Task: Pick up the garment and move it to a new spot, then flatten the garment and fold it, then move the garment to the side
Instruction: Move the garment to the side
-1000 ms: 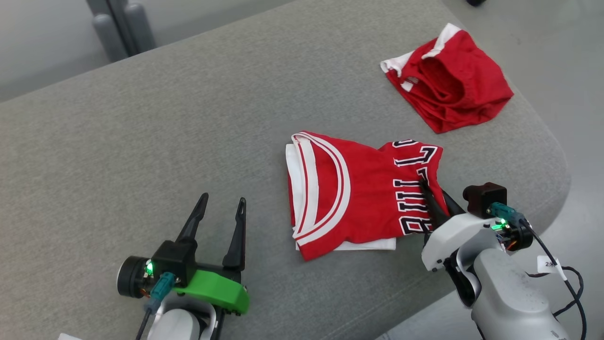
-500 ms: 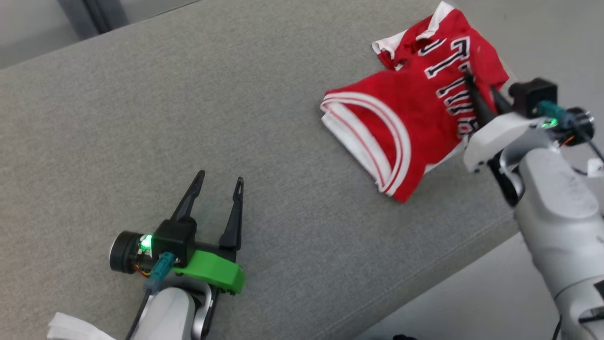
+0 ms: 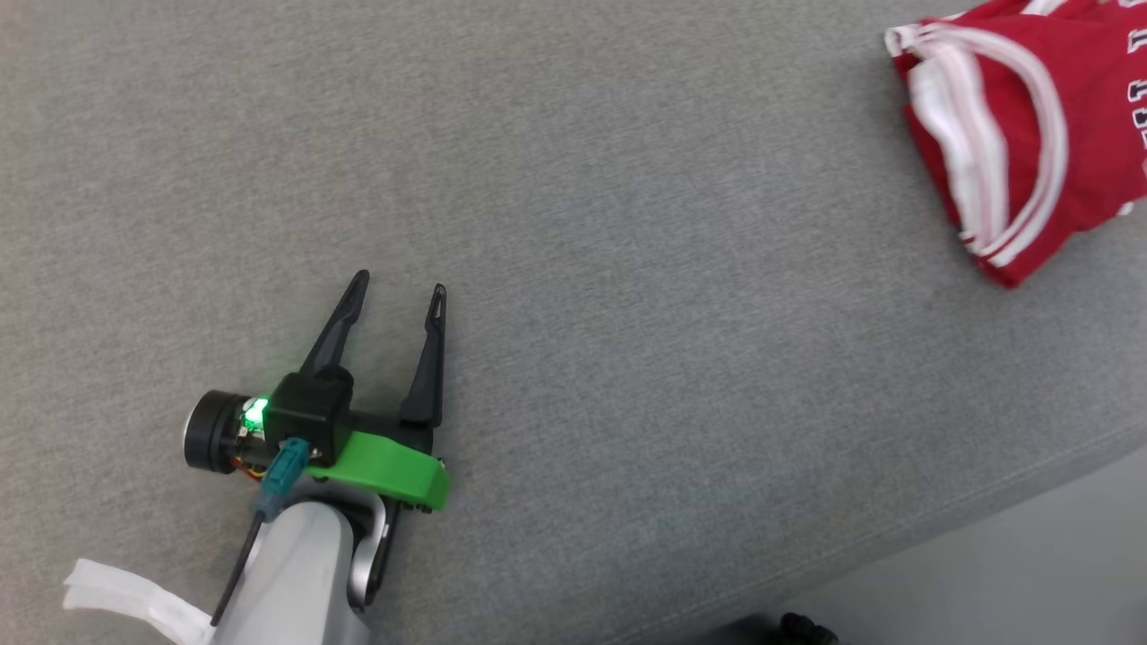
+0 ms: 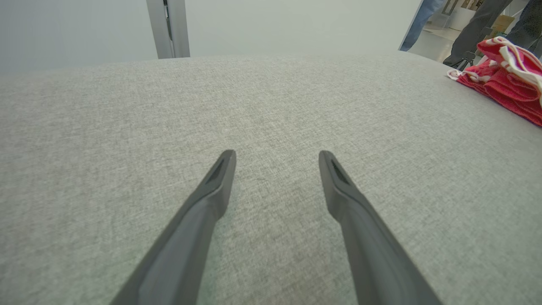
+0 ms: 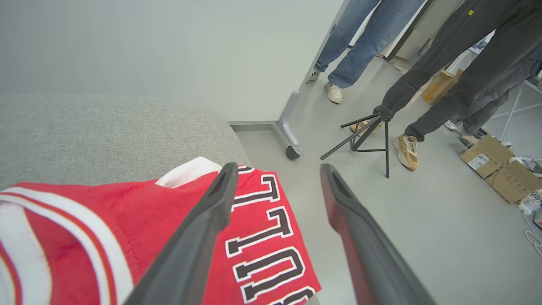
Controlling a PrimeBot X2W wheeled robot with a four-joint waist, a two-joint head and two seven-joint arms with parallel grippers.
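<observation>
Red mesh with white-and-red trim and black block lettering: folded basketball jersey [image 3: 1013,134], lying at the far right end of the grey upholstered cushion [image 3: 627,224], close to its rounded right edge and partly cut off by the head view's frame. Sits well apart from the left gripper [image 3: 399,283], low over bare upholstery at the near left, green bracket behind it, two dark fingers spread wide with nothing between them. Same spread from the left wrist, tips just above the weave, contact impossible to judge. Right gripper [image 5: 279,169] likewise wide apart and gripping nothing: one finger over the lettered part of the jersey, the other out past the cushion's edge above the pale floor [image 5: 423,237]. Cannot tell whether that first finger touches the cloth. Beyond, on the floor: black tripod [image 5: 368,135], wheeled foot of a partition [image 5: 292,140], cardboard boxes [image 5: 499,167], and legs [image 5: 355,42] of several people in jeans and dark trousers.
</observation>
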